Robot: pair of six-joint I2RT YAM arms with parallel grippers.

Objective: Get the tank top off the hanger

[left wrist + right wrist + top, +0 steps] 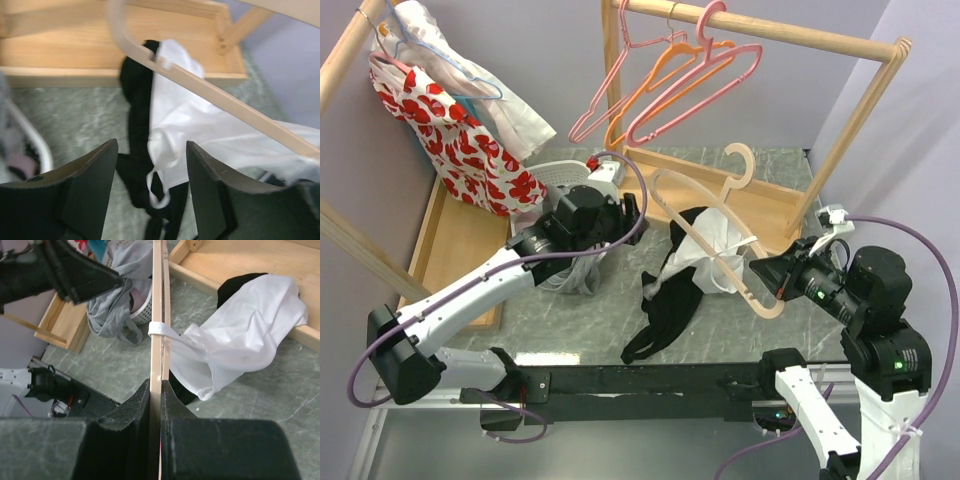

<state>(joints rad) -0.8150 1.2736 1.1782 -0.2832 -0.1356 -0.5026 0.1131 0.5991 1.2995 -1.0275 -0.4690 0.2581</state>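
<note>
The right gripper (156, 385) is clamping its fingers tight on the lower end of a pale wooden hanger (156, 300), holding it slantwise above the green marbled table (580, 320). A white tank top (245, 335) is hanging from the hanger beyond the fingers. One thin strap (159, 328) is looping around the bar a little ahead of the fingertips. The rest of the fabric is sagging off to one side toward the table and the base of a wooden rack (760, 205).

A black garment (665, 295) is lying crumpled beneath and beside the tank top, trailing toward the near edge of the table.

The left gripper (151, 150) is facing the tank top from the other side, its two dark fingers standing apart with nothing pinched between them. From its own camera, a second strap loop (159, 172) of the tank top is dangling in the gap between the fingers, in front of the black garment. I cannot tell whether it is touching either finger.

A white laundry basket (555, 172) holding grey clothes is sitting behind the left arm.
</note>
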